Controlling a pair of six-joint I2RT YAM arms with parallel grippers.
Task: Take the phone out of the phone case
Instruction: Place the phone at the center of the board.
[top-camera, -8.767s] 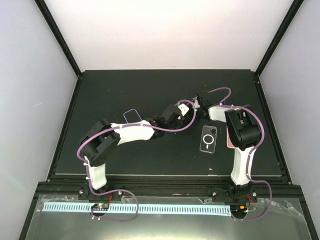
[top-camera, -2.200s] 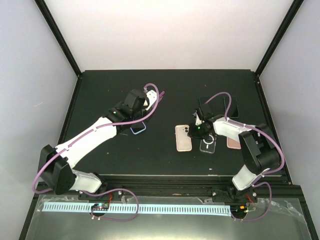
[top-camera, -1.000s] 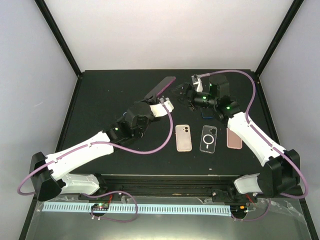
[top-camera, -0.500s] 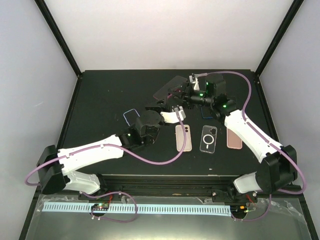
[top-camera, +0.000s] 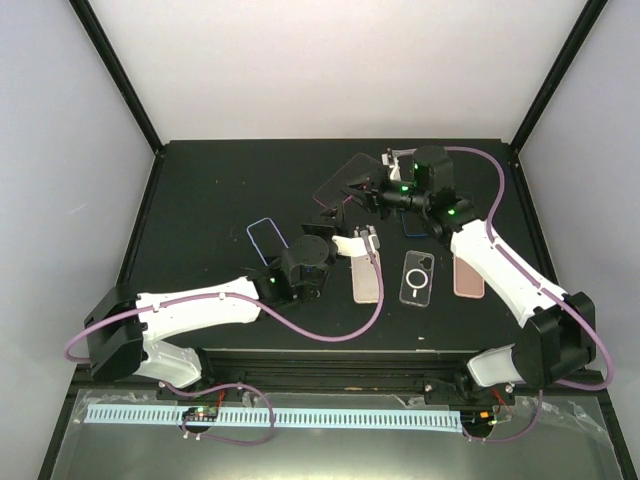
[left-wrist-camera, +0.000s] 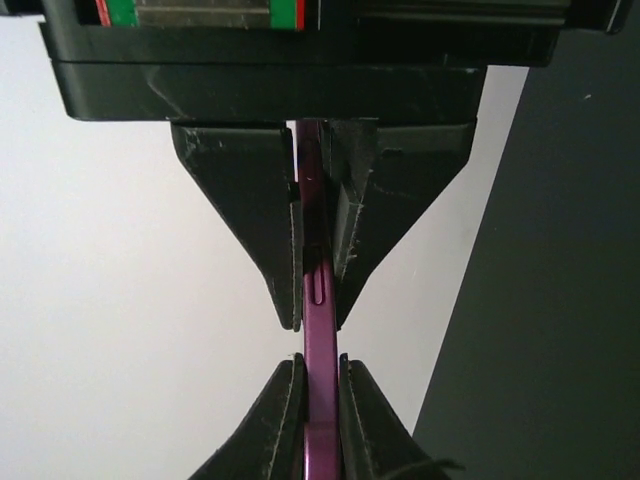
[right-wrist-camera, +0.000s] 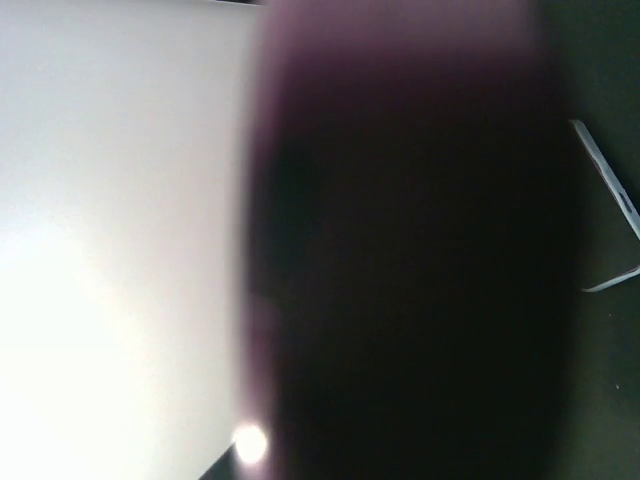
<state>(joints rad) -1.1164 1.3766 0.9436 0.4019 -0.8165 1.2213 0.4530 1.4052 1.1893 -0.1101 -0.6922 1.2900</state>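
The left pincer (left-wrist-camera: 316, 322) is clamped on the thin purple edge of the phone case (top-camera: 340, 178), one finger pressed to each face just beside a side-button slot. The right pincer (top-camera: 361, 190) meets it from the opposite end. In the left wrist view a second pair of fingers (left-wrist-camera: 285, 415) sits against both faces of the same purple edge, so it looks closed on the case too. The right wrist view is only a dark purple blur, too close to read.

The case is held tilted in the air above the far middle of the desk (top-camera: 220, 190), touching nothing else. The phone, judged to be inside it, cannot be made out separately. Two grips on one thin slab suit this job: one arm can steady the body while the other bends or peels the rim away. The phone is not yet out.

Flat on the desk below, in a row, lie a pink phone (top-camera: 367, 275), a clear case (top-camera: 417, 278) bearing a ring, and a second pink phone (top-camera: 467, 276). A blue-rimmed case (top-camera: 263, 238), empty, lies apart on the left. Something dark shows under the right arm, and what it is cannot be told.

The count is one case aloft, two empty cases and two bare phones.
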